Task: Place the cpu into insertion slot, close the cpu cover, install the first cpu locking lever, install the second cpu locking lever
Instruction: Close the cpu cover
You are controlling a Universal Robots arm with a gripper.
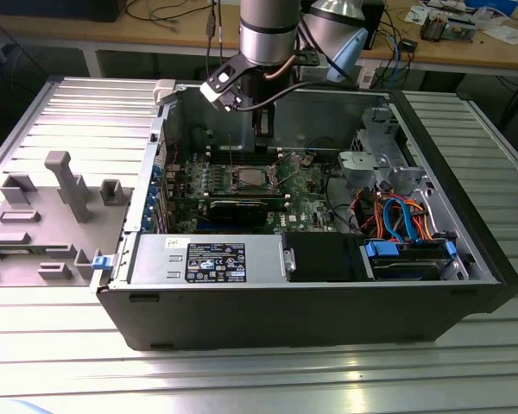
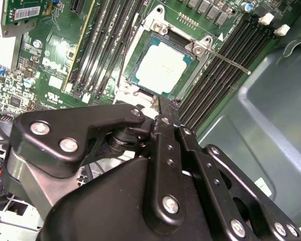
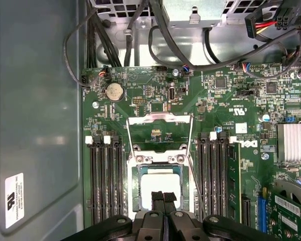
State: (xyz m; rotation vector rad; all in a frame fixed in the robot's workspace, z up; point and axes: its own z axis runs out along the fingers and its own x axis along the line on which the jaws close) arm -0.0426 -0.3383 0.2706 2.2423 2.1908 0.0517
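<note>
Silver-grey square cpu (image 3: 158, 182) seated flat in insertion slot (image 3: 136, 187); cpu cover (image 3: 160, 119) raised open; gripper (image 3: 164, 199) pinched together, empty, at cpu's 1 o'clock in exterior view. White sticker (image 3: 14, 200) on case wall (image 3: 40, 100).

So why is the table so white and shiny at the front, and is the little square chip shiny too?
In the exterior view, glare turns the ribbed metal table white near the camera, and inside the computer case it is darker; in both wrist views the cpu shines pale on its metal top; in the first wrist view the black gripper looks dark against it.
</note>
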